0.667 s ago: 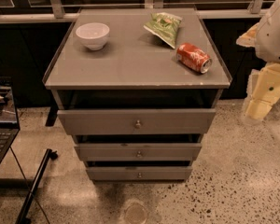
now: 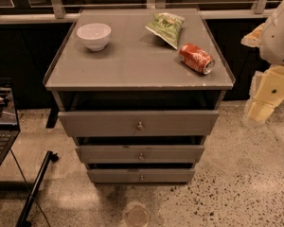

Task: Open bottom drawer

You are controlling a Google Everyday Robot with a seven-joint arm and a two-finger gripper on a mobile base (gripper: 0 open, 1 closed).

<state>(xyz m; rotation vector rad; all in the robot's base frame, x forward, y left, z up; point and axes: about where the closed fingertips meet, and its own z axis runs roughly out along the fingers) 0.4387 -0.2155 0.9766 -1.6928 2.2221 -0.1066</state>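
Observation:
The bottom drawer [image 2: 141, 175] is the narrowest, shortest grey front at the foot of the grey cabinet, with a small round metal knob [image 2: 141, 177] at its centre. Above it are the mid-sized drawer front [image 2: 140, 153] and the widest top drawer front [image 2: 138, 123], and each front stands further out than the one below it. My arm, white and pale yellow, hangs at the right edge of the view. Its gripper [image 2: 256, 111] is at the arm's lower end, to the right of the cabinet higher than the cabinet top and clear of all the drawers.
On the cabinet top [image 2: 128, 65] are a white bowl [image 2: 93, 35], a green snack bag [image 2: 165, 27] and a red soda can [image 2: 196, 58] lying on its side. A laptop [image 2: 0, 126] and a dark pole [image 2: 35, 188] are at the left. The floor is speckled.

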